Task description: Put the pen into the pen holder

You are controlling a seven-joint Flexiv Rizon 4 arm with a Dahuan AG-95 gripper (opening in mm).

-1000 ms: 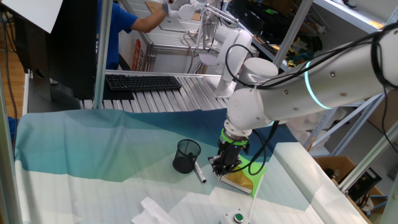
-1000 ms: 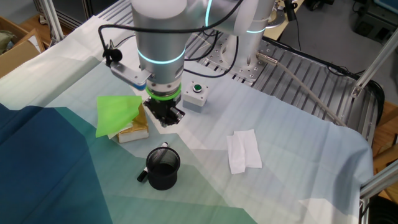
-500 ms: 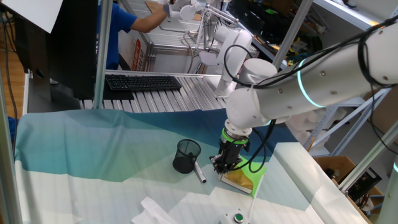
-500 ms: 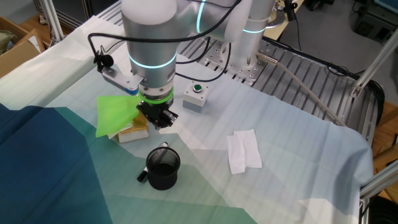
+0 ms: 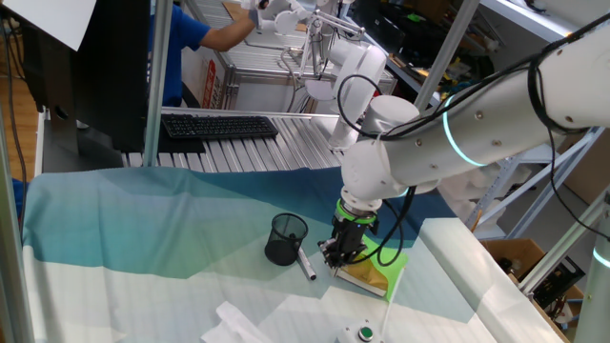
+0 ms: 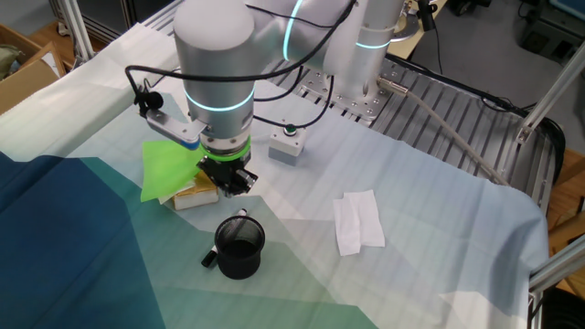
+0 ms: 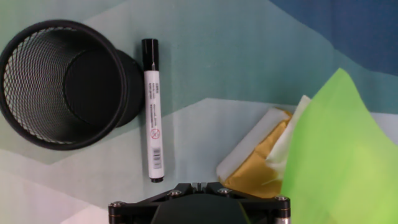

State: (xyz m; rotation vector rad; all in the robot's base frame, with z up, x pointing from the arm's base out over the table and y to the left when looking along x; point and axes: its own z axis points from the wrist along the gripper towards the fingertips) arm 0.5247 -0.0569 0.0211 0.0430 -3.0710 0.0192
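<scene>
The pen (image 7: pixel 153 109) lies flat on the cloth-covered bench (image 5: pixel 143 257), just beside the pen holder (image 7: pixel 59 81), with its black cap end next to the holder's rim and its other end pointing away from the holder. In the hand view the pen runs lengthwise alongside the holder's wall, very close to it; whether the two touch cannot be told. The pen holder stands upright, mouth up, with nothing visible inside.

The gripper (image 5: pixel 339 255) points straight down over the bench and is closed all the way, with nothing between its fingers. It hangs on the far side of the pen from the holder, near the pen but not touching it; in one fixed view it sits between the pen (image 5: pixel 306 266) and the sponge block (image 5: pixel 374 274) with the green sheet (image 5: pixel 391 259) on it. In the other fixed view the gripper (image 6: pixel 230 181) is above and apart from the pen holder (image 6: pixel 239 247), next to the green sheet (image 6: pixel 169 166) (the pen (image 6: pixel 209 260) is mostly hidden behind the holder there, only its two ends showing).
</scene>
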